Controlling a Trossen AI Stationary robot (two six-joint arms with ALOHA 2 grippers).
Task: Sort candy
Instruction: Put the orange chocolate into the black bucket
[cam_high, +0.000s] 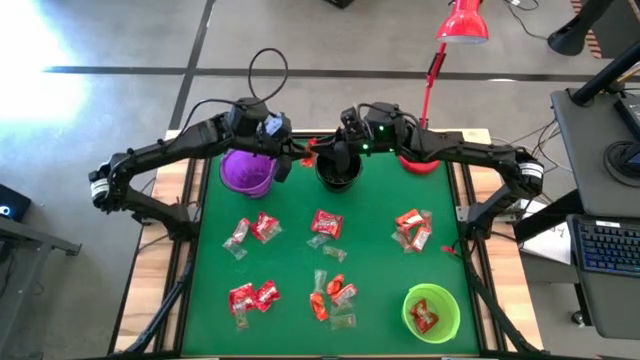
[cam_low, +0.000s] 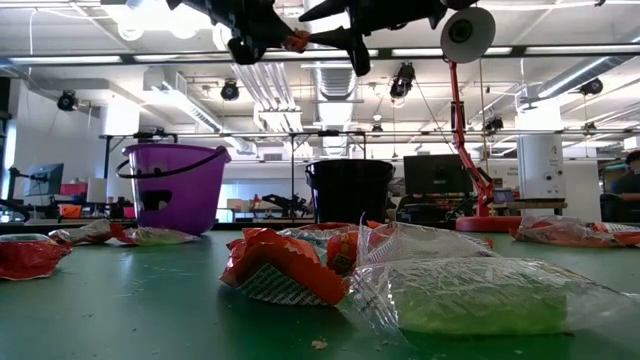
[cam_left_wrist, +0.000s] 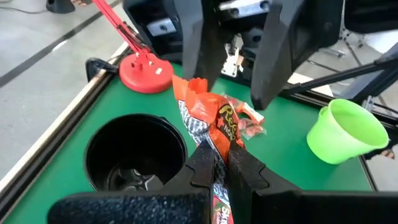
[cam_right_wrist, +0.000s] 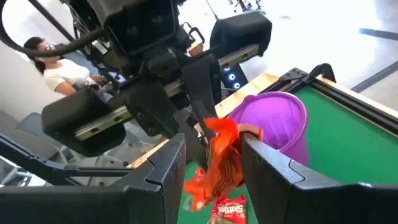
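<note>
The orange candy (cam_left_wrist: 214, 115) hangs in mid-air between the two arms, above the gap between the purple cup (cam_high: 246, 171) and the black cup (cam_high: 338, 168), at about 12 o'clock on the green tabletop (cam_high: 372, 262). The left claw (cam_left_wrist: 222, 163) is pressed together on one end of the wrapper. The right claw (cam_right_wrist: 211, 163) is spread, its fingers standing either side of the same wrapper without clearly gripping it.

The sweet looks very light, and its wrapper is thin, crinkly foil that folds and twists instead of holding shape. It is probably slick, so a pinch on a flat crimped end or loose wrapper edge should hold better than a squeeze across the bulging middle. Being so limp, it can swing or slip during a handover, and the second claw should close on the free end before the first lets go.

Count from above: three cups stand on the tabletop, purple and black at the far edge and a green cup (cam_high: 432, 310) at about 5 o'clock. A red lamp base (cam_high: 421, 162) stands at about 1 o'clock. The loose candy lies in five small clusters, two to four pieces each; overlapping wrappers prevent an exact total, roughly fifteen. One red piece lies inside the green cup.
</note>
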